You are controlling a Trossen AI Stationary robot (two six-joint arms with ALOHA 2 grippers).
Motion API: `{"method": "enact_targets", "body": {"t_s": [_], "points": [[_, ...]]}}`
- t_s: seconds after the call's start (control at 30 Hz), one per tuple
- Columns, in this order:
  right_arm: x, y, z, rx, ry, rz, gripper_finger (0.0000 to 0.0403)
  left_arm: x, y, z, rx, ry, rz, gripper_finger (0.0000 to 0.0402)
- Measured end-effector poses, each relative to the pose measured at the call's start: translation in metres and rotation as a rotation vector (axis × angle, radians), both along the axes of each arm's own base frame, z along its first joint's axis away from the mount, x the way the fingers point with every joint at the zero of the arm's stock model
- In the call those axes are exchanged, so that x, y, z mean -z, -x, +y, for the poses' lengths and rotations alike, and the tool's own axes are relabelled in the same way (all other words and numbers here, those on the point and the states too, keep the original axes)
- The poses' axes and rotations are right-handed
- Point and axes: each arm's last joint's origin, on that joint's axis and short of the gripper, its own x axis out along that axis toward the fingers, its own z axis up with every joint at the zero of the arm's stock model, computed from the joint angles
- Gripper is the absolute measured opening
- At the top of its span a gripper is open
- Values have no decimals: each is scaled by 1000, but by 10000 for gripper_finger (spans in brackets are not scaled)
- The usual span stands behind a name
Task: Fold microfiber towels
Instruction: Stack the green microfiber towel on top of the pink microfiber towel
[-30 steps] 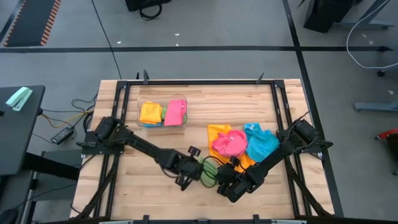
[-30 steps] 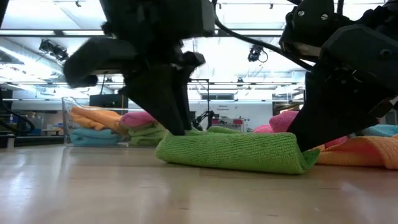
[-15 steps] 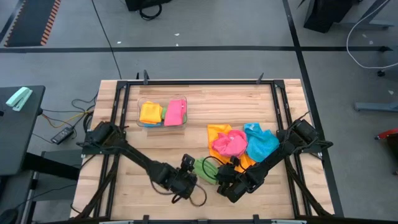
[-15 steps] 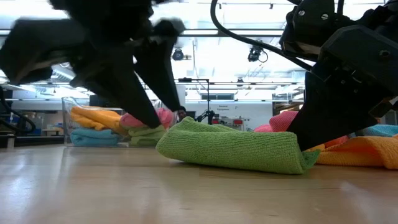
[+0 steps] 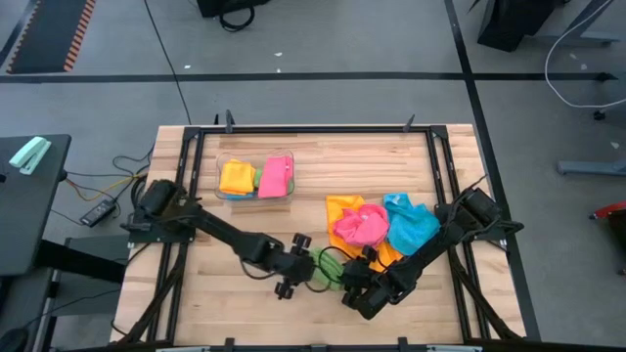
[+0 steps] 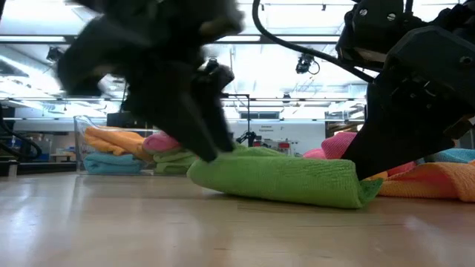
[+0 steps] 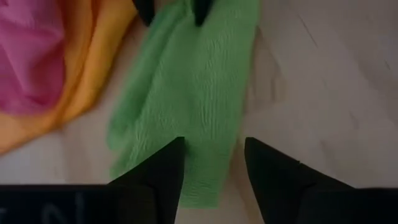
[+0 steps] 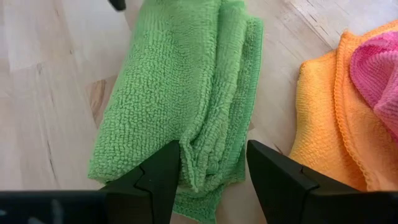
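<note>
Over the green towel [image 8: 186,93], both my claws [image 7: 214,165] [image 8: 214,165] straddle opposite ends, parted, ungripped (uneven closing would undo the fold).

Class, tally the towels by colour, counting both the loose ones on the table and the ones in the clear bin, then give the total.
green towels: 2
pink towels: 2
blue towels: 2
orange towels: 2
Total: 8, one of each colour loose and one in the bin.
</note>
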Motion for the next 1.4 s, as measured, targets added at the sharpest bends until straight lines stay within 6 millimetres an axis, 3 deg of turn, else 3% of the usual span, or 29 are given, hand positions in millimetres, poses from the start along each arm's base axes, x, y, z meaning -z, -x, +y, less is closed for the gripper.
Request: {"method": "enact_targets", "body": {"t_s": [0.1, 0.27, 0.43, 0.67, 0.87, 1.03, 1.23, 1.4], "points": [[0, 0, 0, 1, -2, -6, 196, 4, 18, 8, -30, 69, -87, 168], [-1, -1, 1, 0, -8, -15, 196, -17, 33, 32, -133, 193, -256, 161], [-1, -2, 0, -4, -2, -14, 196, -23, 27, 60, -283, 338, -271, 172], [-1, -3, -1, -6, 3, -11, 196, -2, 10, 81, -273, 567, -196, 237], [-1, -3, -1, -9, 9, -6, 196, 18, -2, 81, -273, 560, -139, 296], [-1, -3, -2, -14, 13, -4, 196, 30, -13, 78, -251, 570, -85, 314], [-1, -3, -2, -15, 15, -2, 196, 42, -14, 79, -247, 550, -38, 308], [-1, -3, -2, -17, 16, -2, 196, 45, -13, 77, -242, 567, -5, 272]]}}
